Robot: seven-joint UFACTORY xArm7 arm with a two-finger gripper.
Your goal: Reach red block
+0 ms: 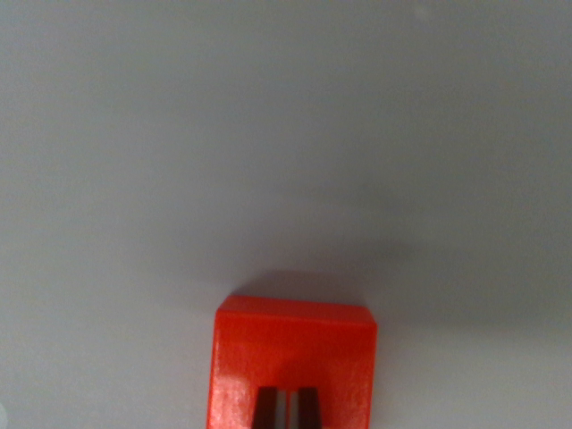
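Wrist view, left to right. Left third: bare grey bench point(107, 179), no edge or rim visible anywhere in frame, open surface all the way to the picture's left border.

Centre: one red block point(293, 357), sitting at the bottom of the view, slightly toward the wrist view's right of centre. Its far top edge is clear and sharp; its lower part is cut off by the bottom border. A soft shadow lies on the bench just beyond its far edge.

Two dark fingertips point(266, 407) show at the very bottom, close together with a thin pale gap between them, in front of the block's top face. Gripper point(287, 409) looks nearly closed, with nothing between the tips. Whether the tips touch the block I cannot tell.

Right third: bare bench again, open to the border.

Count: one block, one gripper, two tips. Camera looks steeply down at the bench; the arm itself is out of view.
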